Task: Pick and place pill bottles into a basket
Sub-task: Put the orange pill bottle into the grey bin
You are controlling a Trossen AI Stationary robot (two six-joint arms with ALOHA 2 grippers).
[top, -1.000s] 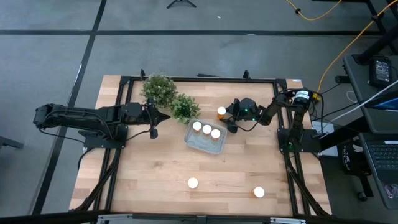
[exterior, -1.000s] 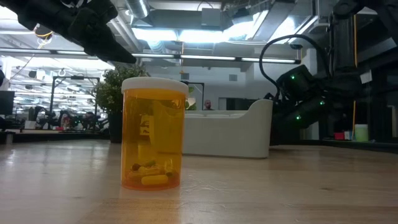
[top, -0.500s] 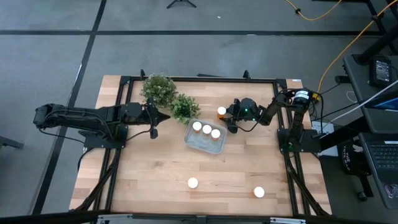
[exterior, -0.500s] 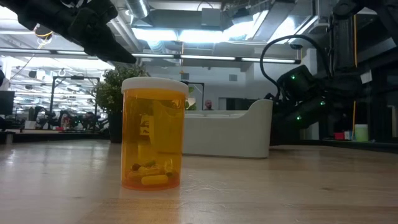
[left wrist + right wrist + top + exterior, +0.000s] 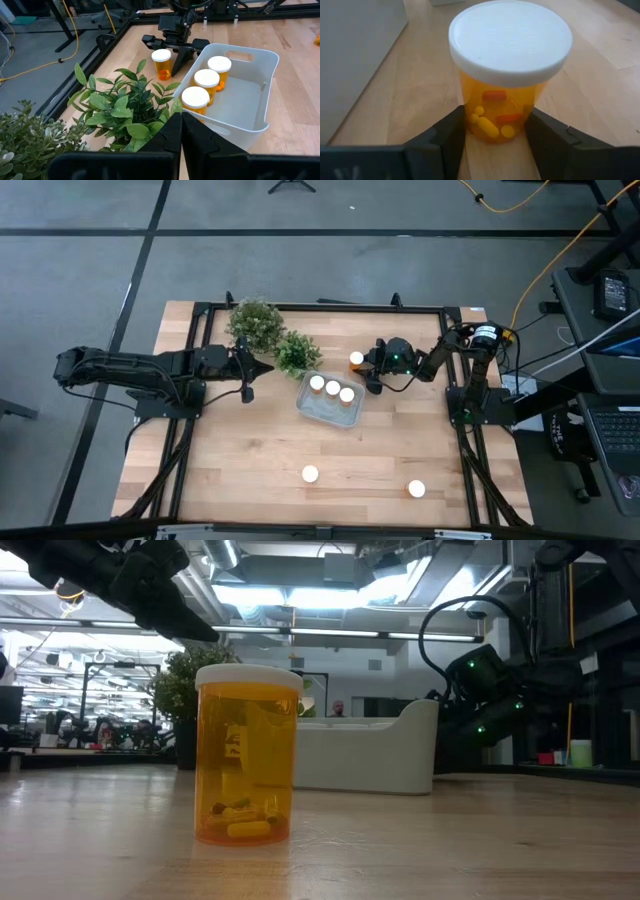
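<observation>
Fingers [image 5: 445, 135] of the right gripper [image 5: 366, 372] press both sides of a pill bottle [image 5: 356, 359] beside the basket [image 5: 322, 412], apparently gripping it. The left gripper [image 5: 247, 383] hovers closed near the plants [image 5: 297, 352].

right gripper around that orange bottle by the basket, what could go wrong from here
The right gripper has its fingers on both sides of the orange white-capped pill bottle, low on its body; a low grip might let it tip when lifted.

The pale grey-blue plastic basket already holds three bottles in a row, so placing another could knock one.

The shut left gripper waits by the bushy green potted plant, near the basket.
</observation>
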